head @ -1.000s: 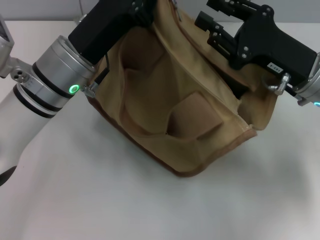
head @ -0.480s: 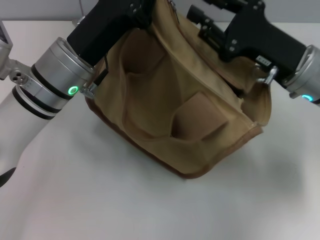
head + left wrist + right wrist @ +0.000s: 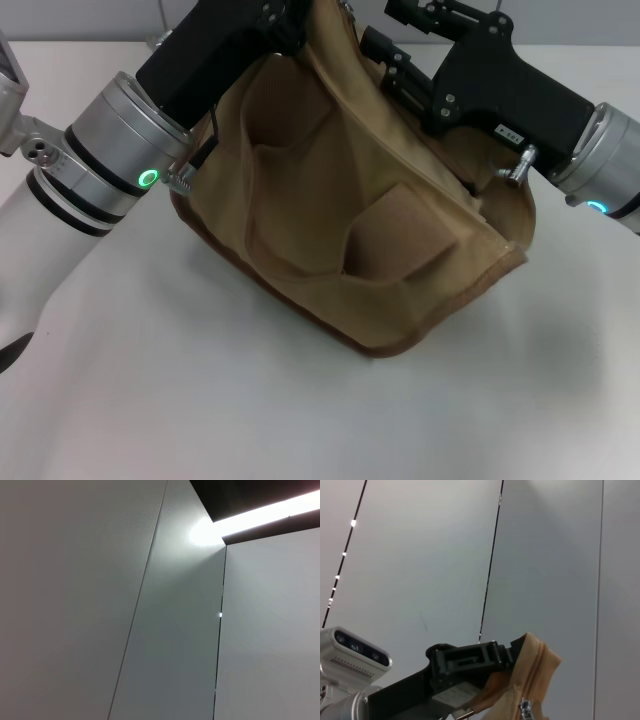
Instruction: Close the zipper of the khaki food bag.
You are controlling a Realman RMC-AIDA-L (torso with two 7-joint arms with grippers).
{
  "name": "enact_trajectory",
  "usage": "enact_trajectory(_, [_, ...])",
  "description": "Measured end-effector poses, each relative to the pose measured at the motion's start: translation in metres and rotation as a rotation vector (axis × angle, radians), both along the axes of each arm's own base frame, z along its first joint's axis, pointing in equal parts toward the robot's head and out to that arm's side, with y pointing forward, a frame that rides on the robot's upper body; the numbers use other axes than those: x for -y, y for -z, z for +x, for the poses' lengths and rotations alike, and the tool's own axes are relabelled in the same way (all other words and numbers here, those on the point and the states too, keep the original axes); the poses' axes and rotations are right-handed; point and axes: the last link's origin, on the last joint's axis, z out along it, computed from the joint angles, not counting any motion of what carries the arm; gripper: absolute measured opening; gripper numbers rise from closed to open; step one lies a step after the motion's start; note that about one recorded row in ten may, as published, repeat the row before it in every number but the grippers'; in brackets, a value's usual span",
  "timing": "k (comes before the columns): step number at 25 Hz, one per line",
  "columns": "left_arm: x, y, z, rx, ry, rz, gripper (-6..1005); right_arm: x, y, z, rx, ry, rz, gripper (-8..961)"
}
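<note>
Left hand (image 3: 285, 25), head view, grips the khaki food bag (image 3: 350, 220) at its far upper corner, the bag tilted on the white desk (image 3: 200, 400). Right hand (image 3: 385, 50) meets the bag's top edge; its opening can't be told. Right wrist view: left hand (image 3: 507, 655) clamps the corner beside the zipper (image 3: 530, 685), silver pull low.

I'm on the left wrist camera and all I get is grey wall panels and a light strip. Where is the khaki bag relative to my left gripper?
Observer: Head view shows the boxy tan canvas food bag tilted on the white table, with the left gripper at its raised far corner.
Operator: Any sign of the zipper pull?
Observer: Yes, in the right wrist view: the small silver pull tab sits on the khaki-taped zipper, close to that raised corner.
Operator: And the right gripper?
Observer: The right gripper is over the bag's top.
</note>
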Motion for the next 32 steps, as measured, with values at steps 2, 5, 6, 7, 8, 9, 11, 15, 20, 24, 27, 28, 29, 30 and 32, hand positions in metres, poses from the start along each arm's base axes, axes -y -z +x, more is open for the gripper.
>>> enact_trajectory(2, [0.000,0.000,0.000,0.000,0.000,0.000,22,-0.001,0.002,-0.002,0.006,-0.006,0.003,359])
enact_trajectory(5, [0.000,0.001,0.001,0.004,-0.001,-0.005,22,-0.002,0.006,-0.006,0.018,-0.015,-0.002,356])
enact_trajectory(6, [0.000,0.001,0.001,0.004,-0.001,-0.005,21,-0.002,0.006,-0.006,0.018,-0.015,-0.002,355])
enact_trajectory(7, [0.001,0.002,0.001,0.007,-0.001,-0.009,21,-0.003,0.006,-0.007,0.020,-0.016,-0.002,353])
enact_trajectory(8, [0.001,0.002,0.001,0.007,-0.001,-0.009,21,-0.004,0.006,-0.008,0.018,-0.015,0.002,352])
enact_trajectory(9, [0.001,0.002,0.001,0.007,-0.001,-0.009,21,-0.005,0.005,-0.008,0.015,-0.013,0.006,351])
enact_trajectory(11, [0.001,0.002,0.001,0.007,0.001,-0.010,21,-0.006,0.004,-0.010,0.008,-0.012,0.010,349])
enact_trajectory(15, [0.001,0.003,0.002,0.005,0.004,-0.014,22,-0.007,0.010,-0.016,0.012,-0.015,-0.002,344])
enact_trajectory(20, [0.001,0.003,0.003,0.004,0.006,-0.014,22,-0.008,0.012,-0.016,0.010,-0.002,0.006,338])
enact_trajectory(24, [0.001,0.003,0.003,0.005,0.006,-0.014,22,-0.008,0.012,-0.016,0.011,-0.002,0.006,333])
enact_trajectory(27, [0.001,0.003,0.003,0.004,0.007,-0.014,22,-0.009,0.013,-0.016,0.015,-0.002,0.007,330])
enact_trajectory(28, [0.001,0.003,0.003,0.004,0.007,-0.014,22,-0.009,0.013,-0.016,0.017,-0.004,0.009,328])
enact_trajectory(29, [0.001,0.003,0.003,0.005,0.007,-0.014,22,-0.008,0.013,-0.017,0.020,-0.008,0.014,327])
enact_trajectory(30, [0.001,0.003,0.003,0.005,0.008,-0.014,22,-0.007,0.014,-0.017,0.026,-0.019,0.026,326])
enact_trajectory(32, [0.001,0.003,0.003,0.006,0.008,-0.014,21,-0.007,0.014,-0.017,0.033,-0.026,0.031,251])
